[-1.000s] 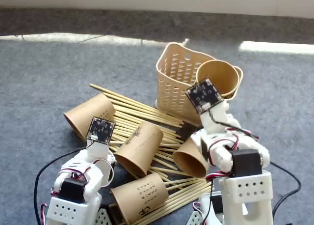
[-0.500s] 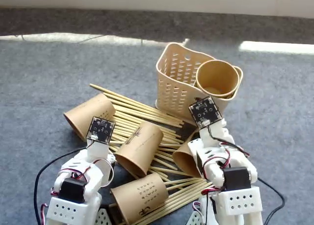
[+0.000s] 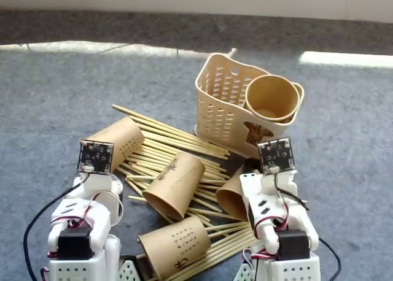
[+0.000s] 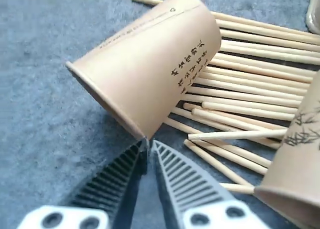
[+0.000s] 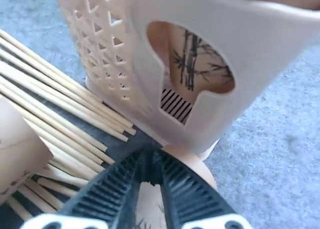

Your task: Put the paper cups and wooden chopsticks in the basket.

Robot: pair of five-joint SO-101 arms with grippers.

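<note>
Progress: early, by my reading. Two of six cups are in; none of the chopsticks that I can see.
Basket [image 3: 221, 103]: upright at the far side of the worktop [image 3: 49, 109], beyond the pile.
Done: two nested cups in the basket [image 3: 272, 97], standing mouth up against its right-hand wall.
Left, cups: four, all lying on their sides on the worktop.
Leftmost cup [image 3: 116, 141]: at the left edge of the chopstick pile, partly resting on it.
Middle cup [image 3: 175, 184]: lying across the sticks.
Front cup [image 3: 175, 245]: nearest the arm bases, between the two arms.
Right-hand cup [image 3: 232, 196]: just in front of the basket, under the right arm.
Left, chopsticks [image 3: 178, 140]: a loose fan spread from the basket's foot toward the arm bases. They overlap too much for an exact count; a couple of dozen at a rough guess. Part of the basket's inside is hidden, so I cannot rule out a stick in there.
Left gripper [image 4: 148, 145]: fingers [image 4: 175, 169] clenched with nothing between them, tips just beside the rim of the leftmost cup.
Right gripper [image 5: 150, 156]: fingers clenched and holding nothing, over the right-hand cup, near the basket's front wall.
Count: cups six (two in, four out); basket one; arms two.
</note>
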